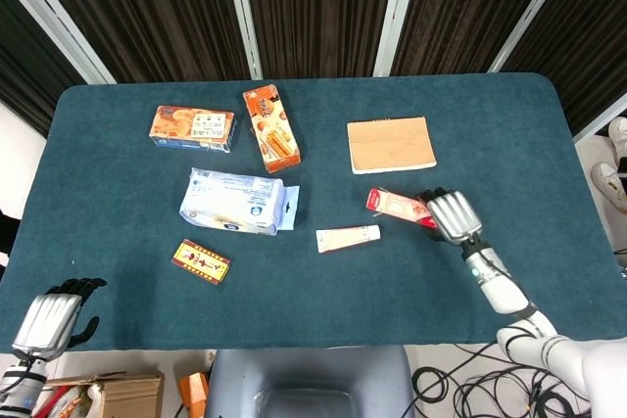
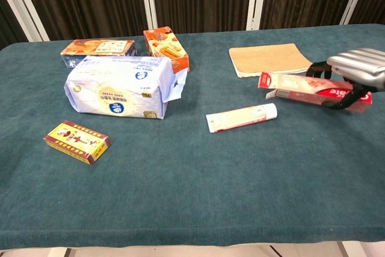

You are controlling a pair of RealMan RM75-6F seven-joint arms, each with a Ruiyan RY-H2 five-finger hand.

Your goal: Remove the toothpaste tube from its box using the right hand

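The toothpaste tube (image 1: 348, 238) (image 2: 242, 117) lies loose on the blue cloth, near the table's middle, cap toward the right. My right hand (image 1: 451, 216) (image 2: 356, 70) grips the red toothpaste box (image 1: 399, 206) (image 2: 304, 86) at its right end and holds it low, nearly flat over the cloth, its open end pointing left. The box is just right of and behind the tube, apart from it. My left hand (image 1: 47, 318) hangs over the table's front left corner, fingers curled, holding nothing; only the head view shows it.
A brown notebook (image 1: 391, 144) (image 2: 271, 59) lies behind the box. A white tissue pack (image 1: 238, 201) (image 2: 118, 86), two orange snack boxes (image 1: 271, 127) (image 1: 192, 128) and a small yellow-red box (image 1: 201, 261) (image 2: 76, 141) occupy the left half.
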